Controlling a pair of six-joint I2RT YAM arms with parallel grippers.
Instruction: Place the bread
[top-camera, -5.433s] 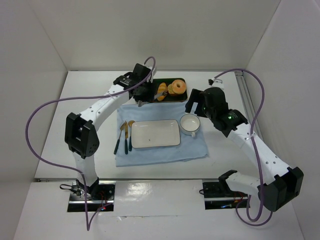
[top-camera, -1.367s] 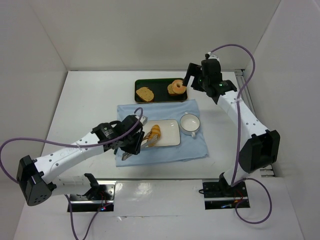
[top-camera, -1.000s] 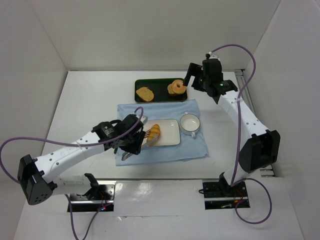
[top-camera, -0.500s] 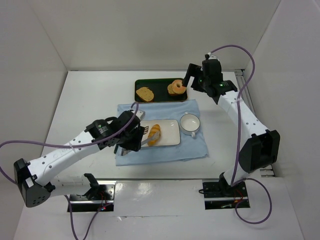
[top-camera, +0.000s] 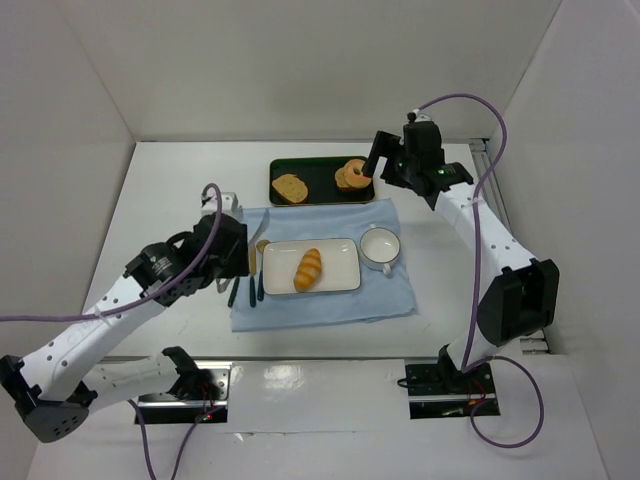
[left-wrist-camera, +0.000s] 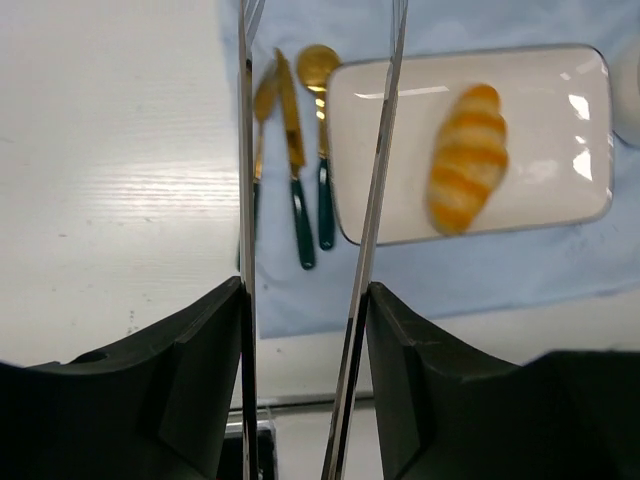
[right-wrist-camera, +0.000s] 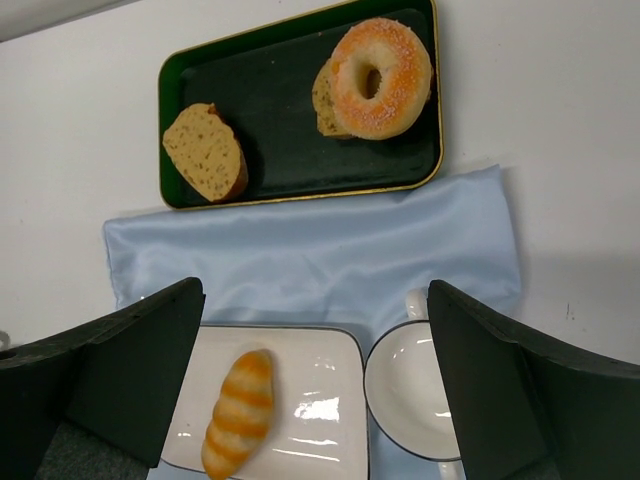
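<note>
White table (top-camera: 170, 190) with a blue cloth (top-camera: 330, 310); the bread (top-camera: 308, 269) lies on a white plate (top-camera: 340, 252). Left gripper (left-wrist-camera: 320, 30) fingers stand apart, empty; right gripper (right-wrist-camera: 315, 300) likewise spread, empty.

My tool (right-wrist-camera: 312, 292) hangs above the white surface (right-wrist-camera: 70, 150), its two dark fingers spread to the lower left and lower right corners with nothing between them. At bottom centre the bread (right-wrist-camera: 240, 412) lies on a white plate (right-wrist-camera: 325, 360) on a blue cloth (right-wrist-camera: 320, 260). A white cup (right-wrist-camera: 400, 380) sits just right of the plate. Higher in the frame, a green tray (right-wrist-camera: 290, 130) carries a donut (right-wrist-camera: 380, 75) and a toast slice (right-wrist-camera: 205, 150).
</note>
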